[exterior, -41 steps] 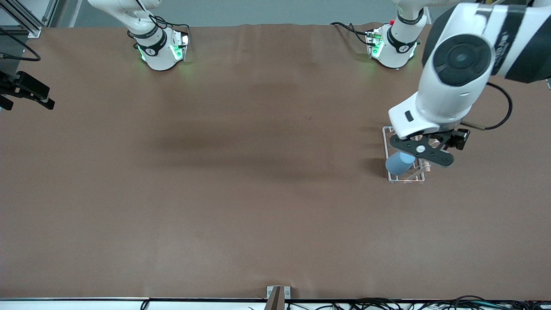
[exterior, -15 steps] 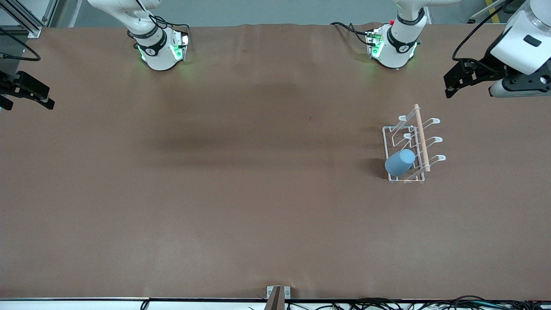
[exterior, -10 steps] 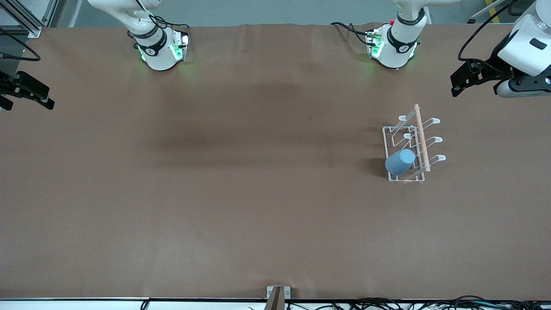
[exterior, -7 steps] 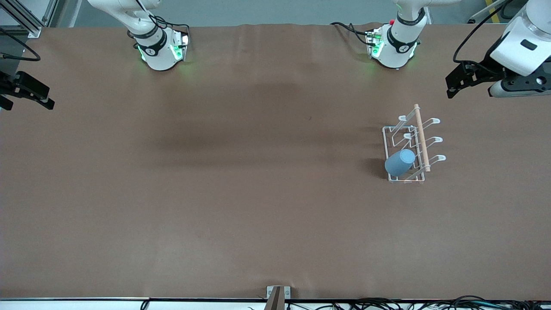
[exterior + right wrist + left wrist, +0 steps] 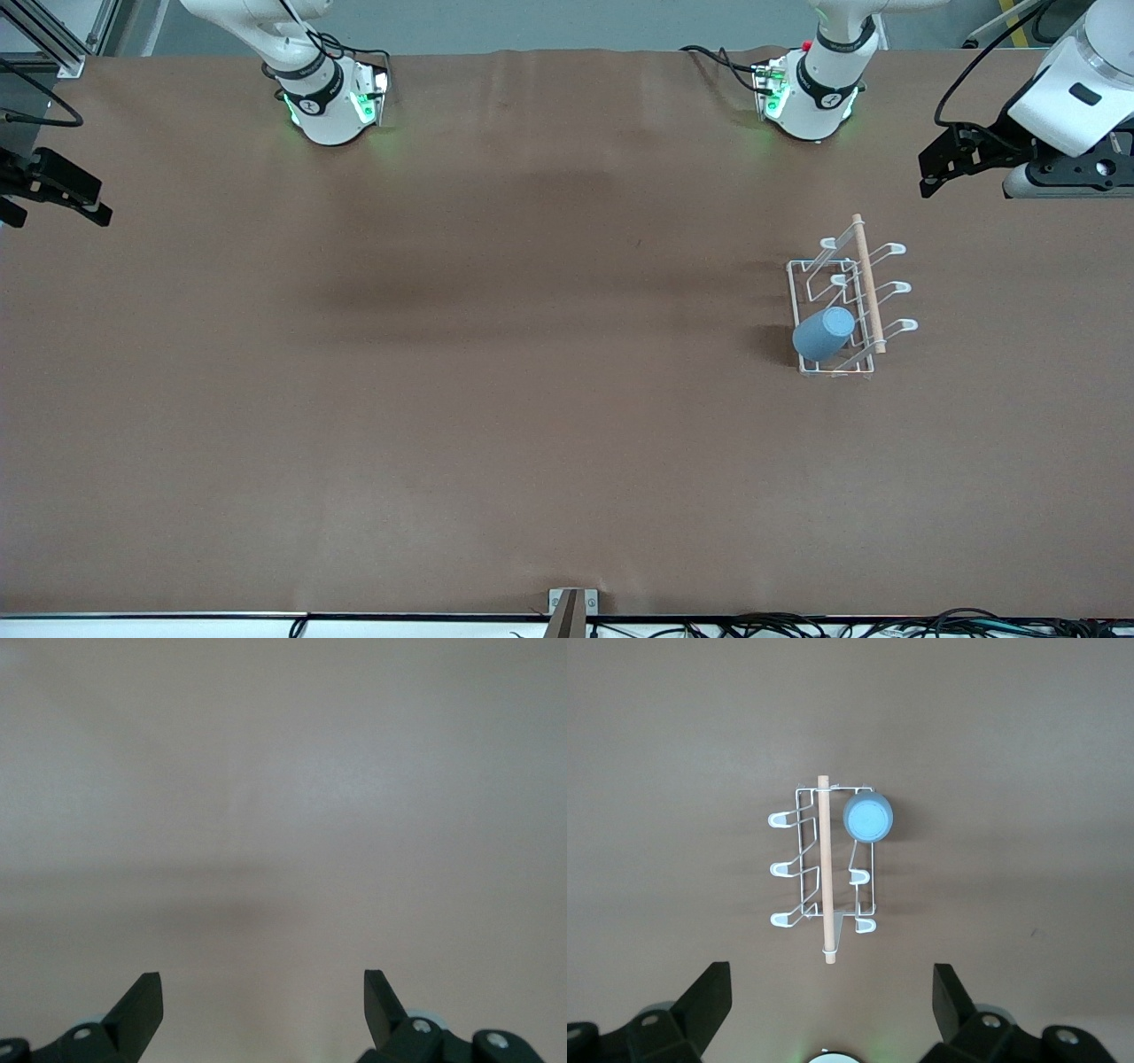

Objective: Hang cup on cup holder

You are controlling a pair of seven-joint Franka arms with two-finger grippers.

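Item, as I see it: cup [image 5: 824, 333] hung on cup holder [image 5: 840, 370], right of frame, base facing up. Left gripper [image 5: 829, 997] high over holder, spread wide, empty. Right gripper [image 5: 262, 997] waits, wide, empty.

1. The cup [image 5: 823, 333] covered the prong it hung on and part of the cup holder [image 5: 837, 306] base in the front view.
2. The left gripper [image 5: 1019, 168] was cut off by the front view's edge.
3. The right gripper [image 5: 40, 190] ran off that view's edge as well.
4. In both wrist views, the fingers [image 5: 709, 997] showed only as tips.
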